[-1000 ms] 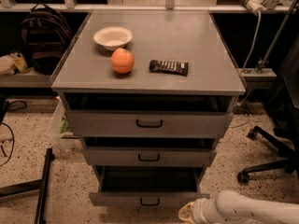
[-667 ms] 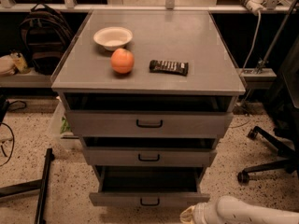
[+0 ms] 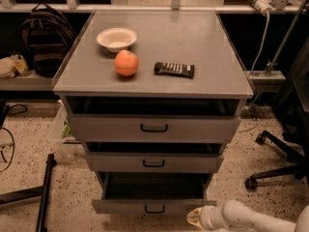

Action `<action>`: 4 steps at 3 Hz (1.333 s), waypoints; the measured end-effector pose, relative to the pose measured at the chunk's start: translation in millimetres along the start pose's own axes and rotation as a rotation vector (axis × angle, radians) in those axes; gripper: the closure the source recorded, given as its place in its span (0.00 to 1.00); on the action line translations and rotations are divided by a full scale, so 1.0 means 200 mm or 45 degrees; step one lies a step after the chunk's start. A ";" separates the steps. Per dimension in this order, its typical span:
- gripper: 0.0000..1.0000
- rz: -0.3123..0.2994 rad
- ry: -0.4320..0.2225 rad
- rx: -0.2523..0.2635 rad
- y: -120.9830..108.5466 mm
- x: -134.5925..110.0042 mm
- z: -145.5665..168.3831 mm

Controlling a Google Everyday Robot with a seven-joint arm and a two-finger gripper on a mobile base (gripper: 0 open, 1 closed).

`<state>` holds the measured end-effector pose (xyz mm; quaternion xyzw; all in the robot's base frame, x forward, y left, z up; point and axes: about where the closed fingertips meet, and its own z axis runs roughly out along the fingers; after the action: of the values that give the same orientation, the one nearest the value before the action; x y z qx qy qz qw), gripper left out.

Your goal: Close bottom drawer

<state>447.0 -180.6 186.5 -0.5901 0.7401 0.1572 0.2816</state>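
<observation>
Little had changed over the last second: at the far left of the frame a backpack (image 3: 41, 37) sat on a shelf, and on the left of the grey cabinet top (image 3: 203, 37) a white bowl (image 3: 116, 38) appeared to hold nothing, with an orange (image 3: 126, 63) just in front of it and a dark wrapped snack bar (image 3: 174, 69) to the right, all where they had been. Below, the top drawer (image 3: 106, 128) and the middle drawer (image 3: 193, 162) each stood slightly open, their insides too dark to show any contents. The bottom drawer (image 3: 120, 207), at the lower centre of the frame, was still pulled out farthest of the three, its dark cavity showing nothing inside and its small black handle (image 3: 154, 209) untouched. At the lower right, the gripper (image 3: 194, 218) had sunk only slightly toward the frame's edge and lay just beside the right end of that drawer's front panel; it was closed, but whether it touched the panel could not be told. The white arm (image 3: 241, 216) reached in from the right. Judging by the unmoved panel, the push had not yet begun. An office chair base (image 3: 275, 163) stood at the right.
</observation>
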 end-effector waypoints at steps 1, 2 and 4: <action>1.00 -0.001 0.000 0.001 0.00 0.00 0.00; 1.00 -0.082 -0.030 0.099 -0.05 0.00 0.05; 1.00 -0.202 -0.081 0.253 -0.13 0.00 0.13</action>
<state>478.4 -172.9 169.1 -0.6108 0.6936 0.0790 0.3737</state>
